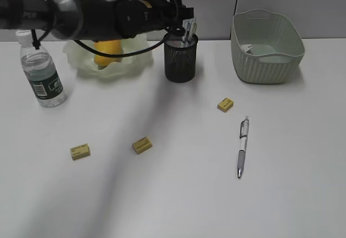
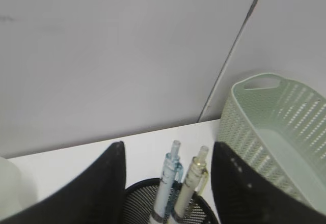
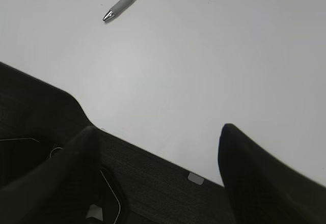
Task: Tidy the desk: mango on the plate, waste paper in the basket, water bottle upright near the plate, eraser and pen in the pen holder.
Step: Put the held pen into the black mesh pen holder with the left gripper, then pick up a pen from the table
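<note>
Left jaws [image 2: 165, 170] sit right over the holder [image 1: 180, 57], spread apart, two pens [image 2: 175, 183] standing loose between them, nothing gripped. Right jaws [image 3: 158, 147] gape wide and empty over the tabletop [image 3: 204, 71], a pen [image 3: 125, 0] lying well ahead. Mango [image 1: 108, 51] sits on the plate [image 1: 86, 65], bottle [image 1: 42, 70] upright beside it. Three erasers [image 1: 141, 145] lie out on the tabletop; basket [image 1: 266, 46] is past the holder.

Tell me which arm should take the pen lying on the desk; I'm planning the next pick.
Right, probably. The pen lies on the desk's right half and shows in the right wrist view, jaws open. The left gripper hangs over the pen holder, farther off.
</note>
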`<act>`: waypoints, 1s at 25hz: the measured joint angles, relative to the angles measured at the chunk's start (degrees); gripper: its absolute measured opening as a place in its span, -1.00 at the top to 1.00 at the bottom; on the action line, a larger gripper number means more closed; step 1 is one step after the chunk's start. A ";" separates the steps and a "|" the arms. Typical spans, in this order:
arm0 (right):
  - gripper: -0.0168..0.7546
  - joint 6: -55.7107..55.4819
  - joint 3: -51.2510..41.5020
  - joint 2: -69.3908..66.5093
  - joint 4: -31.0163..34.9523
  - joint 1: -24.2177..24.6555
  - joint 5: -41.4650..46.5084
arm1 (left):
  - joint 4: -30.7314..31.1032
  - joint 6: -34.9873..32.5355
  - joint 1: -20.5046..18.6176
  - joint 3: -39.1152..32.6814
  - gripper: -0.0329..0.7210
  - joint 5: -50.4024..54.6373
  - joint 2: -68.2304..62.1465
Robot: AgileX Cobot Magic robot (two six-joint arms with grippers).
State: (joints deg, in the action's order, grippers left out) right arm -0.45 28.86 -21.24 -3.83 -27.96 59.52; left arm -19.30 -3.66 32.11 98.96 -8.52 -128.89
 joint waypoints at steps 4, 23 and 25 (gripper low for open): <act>-0.52 0.00 0.00 0.00 0.00 0.00 0.00 | 2.29 0.00 0.00 0.00 -0.18 7.97 4.21; -0.52 0.00 0.00 0.00 0.00 0.00 0.00 | 14.61 0.00 0.00 0.00 -0.58 70.41 17.30; -0.52 0.00 0.00 0.00 0.00 0.00 0.00 | 16.51 0.00 0.00 0.05 -0.59 75.33 18.03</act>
State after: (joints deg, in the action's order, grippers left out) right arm -0.45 28.86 -21.24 -3.83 -27.96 59.52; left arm -2.79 -3.66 32.11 99.01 66.81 -110.85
